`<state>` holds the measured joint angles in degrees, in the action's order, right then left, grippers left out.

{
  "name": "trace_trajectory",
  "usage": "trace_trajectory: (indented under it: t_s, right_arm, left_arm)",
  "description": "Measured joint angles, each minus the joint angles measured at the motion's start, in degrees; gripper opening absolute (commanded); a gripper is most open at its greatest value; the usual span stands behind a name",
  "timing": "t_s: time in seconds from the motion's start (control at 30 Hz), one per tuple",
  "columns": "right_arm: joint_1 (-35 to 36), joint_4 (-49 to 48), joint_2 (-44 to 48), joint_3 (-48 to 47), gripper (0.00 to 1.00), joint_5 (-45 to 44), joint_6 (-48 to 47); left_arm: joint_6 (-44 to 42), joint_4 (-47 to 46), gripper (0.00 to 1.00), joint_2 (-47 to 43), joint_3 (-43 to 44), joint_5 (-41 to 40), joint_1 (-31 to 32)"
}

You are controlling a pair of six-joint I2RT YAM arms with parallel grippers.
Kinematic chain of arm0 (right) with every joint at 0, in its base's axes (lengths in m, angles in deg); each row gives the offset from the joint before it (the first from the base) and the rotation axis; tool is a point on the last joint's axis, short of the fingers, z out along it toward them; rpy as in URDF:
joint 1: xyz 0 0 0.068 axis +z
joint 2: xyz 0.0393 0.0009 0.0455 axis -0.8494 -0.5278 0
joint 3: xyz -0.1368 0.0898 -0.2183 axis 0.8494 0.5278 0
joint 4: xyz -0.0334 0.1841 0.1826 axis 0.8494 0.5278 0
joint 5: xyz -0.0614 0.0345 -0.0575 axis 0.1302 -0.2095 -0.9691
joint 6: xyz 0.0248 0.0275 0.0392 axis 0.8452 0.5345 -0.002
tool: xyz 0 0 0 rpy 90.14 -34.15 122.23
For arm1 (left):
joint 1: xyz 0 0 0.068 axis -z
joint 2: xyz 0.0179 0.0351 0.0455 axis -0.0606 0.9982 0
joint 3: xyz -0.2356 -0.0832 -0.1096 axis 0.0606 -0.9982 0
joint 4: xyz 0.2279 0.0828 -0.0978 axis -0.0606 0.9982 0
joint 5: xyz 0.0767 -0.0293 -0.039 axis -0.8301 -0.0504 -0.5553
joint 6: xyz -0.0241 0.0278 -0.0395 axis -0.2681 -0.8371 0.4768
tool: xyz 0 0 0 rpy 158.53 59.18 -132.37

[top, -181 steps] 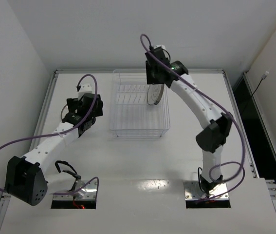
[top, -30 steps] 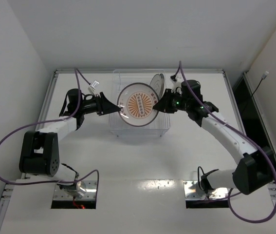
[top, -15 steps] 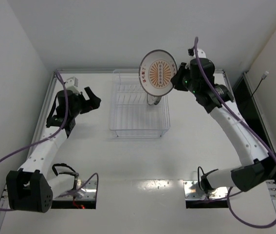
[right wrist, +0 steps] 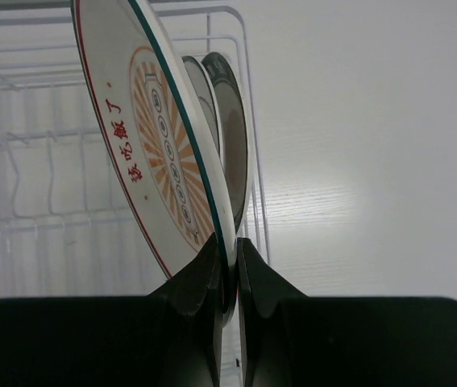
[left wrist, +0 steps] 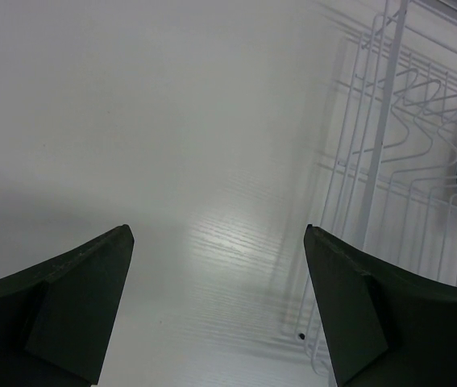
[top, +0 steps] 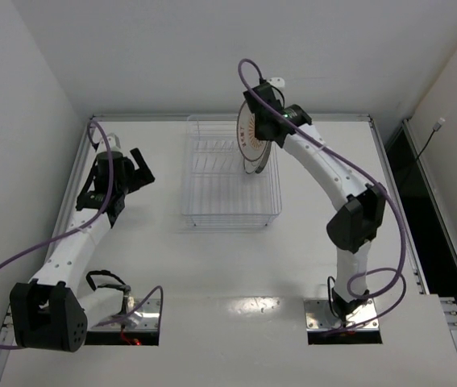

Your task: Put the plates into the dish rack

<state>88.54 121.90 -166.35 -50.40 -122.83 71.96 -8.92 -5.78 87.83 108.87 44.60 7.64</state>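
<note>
Glazed white ceramic with an orange sunburst and a thin teal edge line is what your right tool [right wrist: 228,260] pinches. The sunburst plate [right wrist: 159,145] hangs on edge, gripped at its lower rim between fingers pressed tight, over the far right end of the dish rack [top: 230,211]. Just beside it, on the side away from its painted face, two standing plates [right wrist: 230,121] sit upright in the slots, so the free slot you want is, by my reading, the next one toward the rack's middle. Keep the plate vertical and parallel to its neighbours, lower it straight between two wire prongs, and release only once the rim rests on the bottom bars. Smooth glaze held by so narrow a bite may pivot or slip if you tilt it. Watch the gap to the nearest plate, since hard ceramic chips on contact. The rack is thin pale wire bent into zigzag dividers, light and likely to slide on the smooth white desk [top: 236,266] if nudged sideways. Your left tool [left wrist: 218,234] is spread wide and empty over bare desk left of the rack.
</note>
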Motion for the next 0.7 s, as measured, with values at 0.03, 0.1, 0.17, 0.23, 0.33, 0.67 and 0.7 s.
trace_trajectory:
  t_s: [0.03, 0.1, 0.17, 0.23, 0.33, 0.67, 0.7]
  right_arm:
    - [0.46, 0.79, -1.7, -1.14, 0.0, -1.27, 0.02]
    - [0.92, 1.92, -3.69, -2.01, 0.0, -2.86, 0.04]
    - [1.25, 3.26, -5.46, -2.84, 0.0, -4.39, 0.15]
    - [1.31, 4.37, -6.91, -3.52, 0.0, -5.64, 0.48]
    - [1.42, 4.5, -8.33, -4.46, 0.0, -6.16, 1.44]
    - [1.68, 5.44, -15.82, -12.9, 0.0, -8.02, 2.25]
    - [1.68, 5.33, -16.74, -13.57, 0.0, -7.93, 2.45]
  left_arm:
    - [0.0, 0.04, 0.85, 0.09, 0.13, 0.0, 0.0]
    - [0.0, 0.15, 0.85, 0.26, 0.35, 0.0, 0.0]
    - [0.0, 0.15, 0.85, 0.57, 0.42, 0.02, 0.0]
    - [0.02, 0.24, 0.85, 0.87, 0.42, 0.07, 0.0]
    - [0.0, 0.24, 0.85, 1.22, 0.46, 0.15, 0.0]
    - [0.02, 0.2, 0.85, 1.99, 0.83, 0.76, 0.0]
    - [0.0, 0.24, 0.85, 2.08, 0.83, 0.81, 0.0]
